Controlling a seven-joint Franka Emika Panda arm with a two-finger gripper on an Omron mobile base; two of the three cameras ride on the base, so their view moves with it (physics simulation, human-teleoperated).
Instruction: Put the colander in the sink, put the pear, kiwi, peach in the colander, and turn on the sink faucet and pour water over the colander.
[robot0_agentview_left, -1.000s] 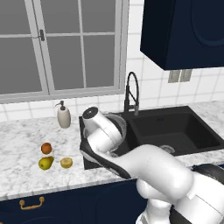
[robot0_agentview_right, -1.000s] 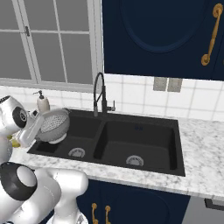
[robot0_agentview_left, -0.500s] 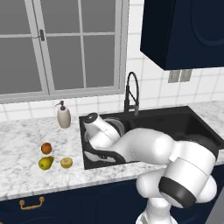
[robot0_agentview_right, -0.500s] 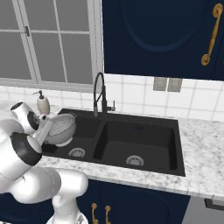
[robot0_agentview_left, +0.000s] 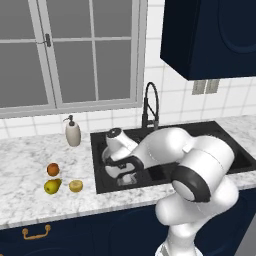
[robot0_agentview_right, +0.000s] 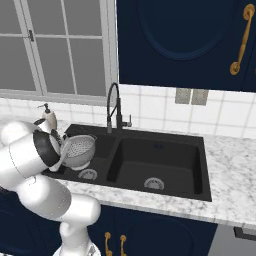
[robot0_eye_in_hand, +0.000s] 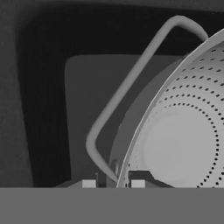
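Pinching the colander (robot0_eye_in_hand: 183, 144) rim, the gripper (robot0_eye_in_hand: 113, 183) held it tilted over the sink's (robot0_agentview_right: 200, 145) left basin; fruits sat at 9 o'clock.

our arm bends forward and down to our left, forearm low and hand dropped below the elbow. our gripper (robot0_eye_in_hand: 113, 183) has its jaws drawn in tight on the rim of the colander (robot0_eye_in_hand: 183, 131), one dark tip on either side.
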